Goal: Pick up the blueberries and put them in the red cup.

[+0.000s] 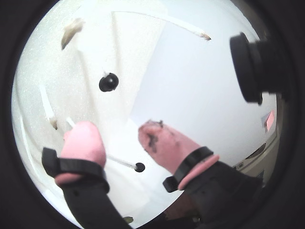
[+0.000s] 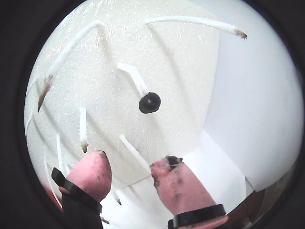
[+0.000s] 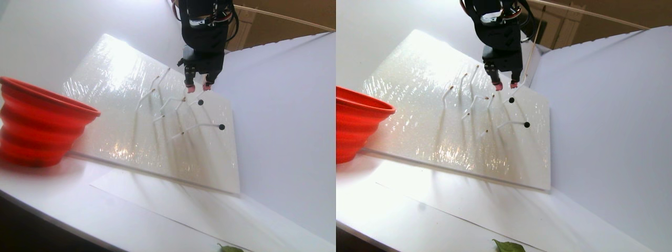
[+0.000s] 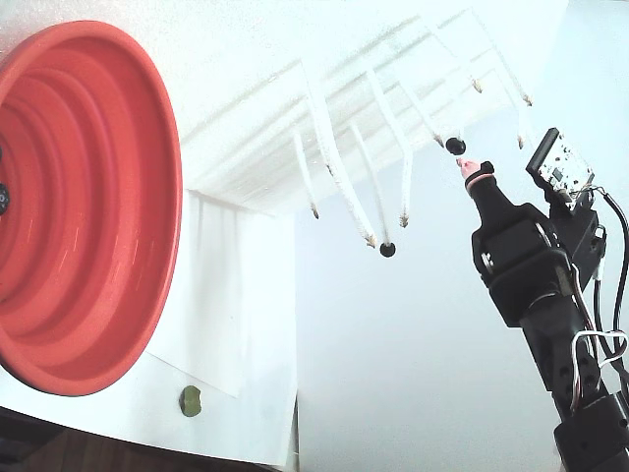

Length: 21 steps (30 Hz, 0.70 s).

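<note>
Two glossy black-blue blueberries [image 4: 455,146] hang on thin white stalks [image 2: 135,80] from the pale foam board [image 3: 105,68]. The pink-tipped gripper [image 2: 129,172], parted and empty, sits above one: reaching step. Next, move down and close. The ribbed red cup [image 4: 88,206] waits well apart.

**White table, board and cup**

We note a white table [image 3: 294,105] carrying a glossy white board [image 3: 105,105] with white stems, a flat paper sheet [image 3: 173,205], the red cup [image 3: 37,121], and a small green lump [image 4: 191,400] near the table's edge.
</note>
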### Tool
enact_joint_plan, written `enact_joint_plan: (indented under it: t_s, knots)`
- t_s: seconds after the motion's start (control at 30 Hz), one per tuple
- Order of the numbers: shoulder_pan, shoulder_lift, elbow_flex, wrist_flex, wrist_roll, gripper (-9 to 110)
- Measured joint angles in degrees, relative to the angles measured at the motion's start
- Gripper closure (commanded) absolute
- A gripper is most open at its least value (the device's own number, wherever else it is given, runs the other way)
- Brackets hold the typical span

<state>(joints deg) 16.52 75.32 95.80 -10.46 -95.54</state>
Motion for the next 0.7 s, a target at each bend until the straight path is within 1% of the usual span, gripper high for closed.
enact_joint_plan:
  t_s: [0.7]
  knots:
    - [0.0, -9.67, -11.69, 0.0, -0.7, 84]
